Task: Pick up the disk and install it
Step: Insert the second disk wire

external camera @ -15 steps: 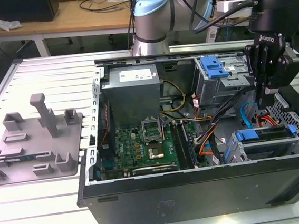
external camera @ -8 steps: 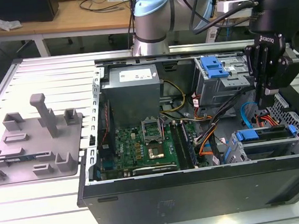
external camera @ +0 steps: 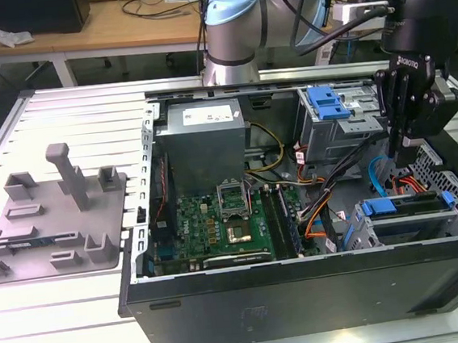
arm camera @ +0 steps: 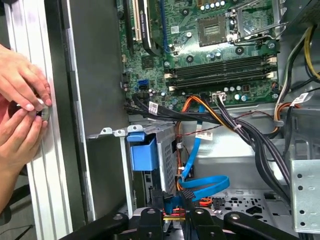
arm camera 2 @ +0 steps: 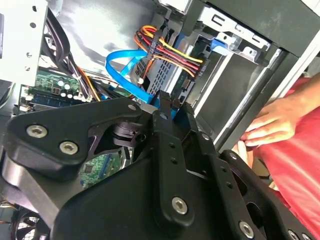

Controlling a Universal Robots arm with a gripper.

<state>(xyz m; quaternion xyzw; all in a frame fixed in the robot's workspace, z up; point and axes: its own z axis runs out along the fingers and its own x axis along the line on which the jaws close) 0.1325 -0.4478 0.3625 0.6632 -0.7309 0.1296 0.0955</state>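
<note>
The black two-finger gripper [external camera: 407, 154], fingers partly closed on nothing I can see, hangs inside the open black computer case [external camera: 305, 290] just above the silver blue-bracketed disk [external camera: 407, 205] (apparently already seated in its drive cage)

Hand [external camera: 406, 150] tips visible above drive cage [external camera: 416, 218] in exterior view; open or shut, can't tell. Disk [external camera: 403, 205] mostly hidden inside cage. Person's hands [arm camera: 20, 100] cut off by edge in first wrist view. Computer case [external camera: 306, 294] cut off at exterior view's right.
</note>
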